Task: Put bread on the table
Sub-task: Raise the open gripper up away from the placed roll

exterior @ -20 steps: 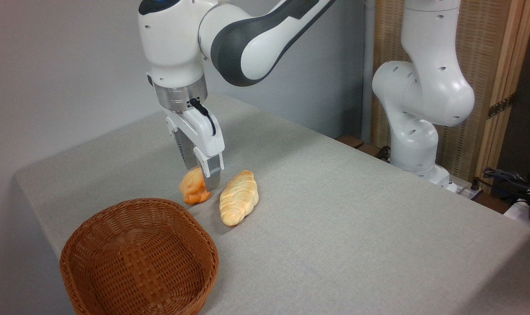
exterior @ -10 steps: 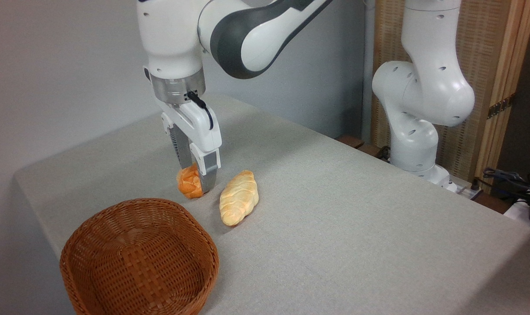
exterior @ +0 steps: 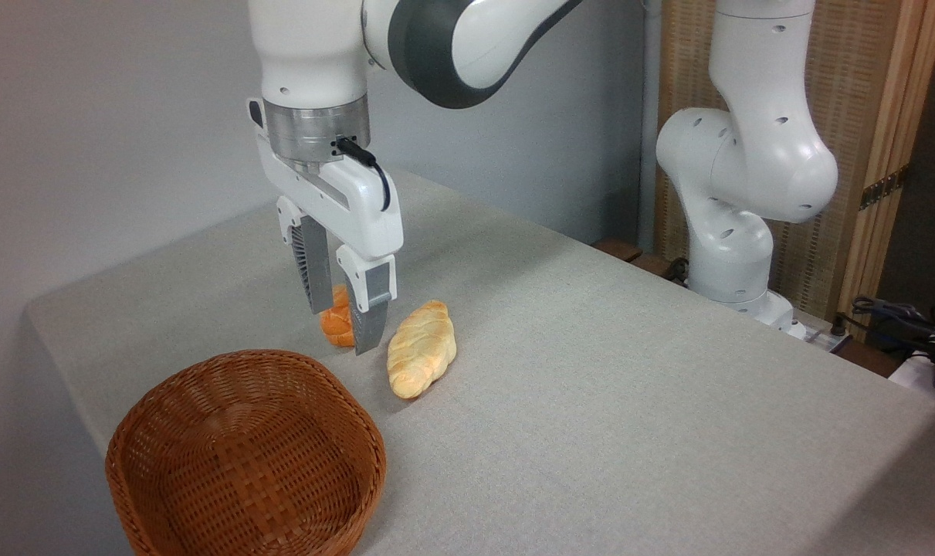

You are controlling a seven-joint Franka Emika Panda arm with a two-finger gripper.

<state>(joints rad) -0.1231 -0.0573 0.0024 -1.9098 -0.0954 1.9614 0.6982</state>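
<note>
The bread [exterior: 337, 323], a small orange-golden bun, shows between the fingers of my gripper [exterior: 340, 332], which is open. The gripper points straight down over the table [exterior: 591, 371], a light grey cloth surface. My left finger [exterior: 313, 278] and right finger [exterior: 368, 316] hide much of the bun. Its underside is on the cloth.
A longer braided loaf [exterior: 421, 349] lies just right of the gripper. A brown wicker basket [exterior: 243, 455], with nothing in it, stands at the front left. The arm's white base [exterior: 733, 193] rises at the back right, with cables [exterior: 907, 320] beyond.
The wrist has risen, turned and straightened from a tilt to vertical. The bun turned and moved slightly back, and rests on the cloth.
</note>
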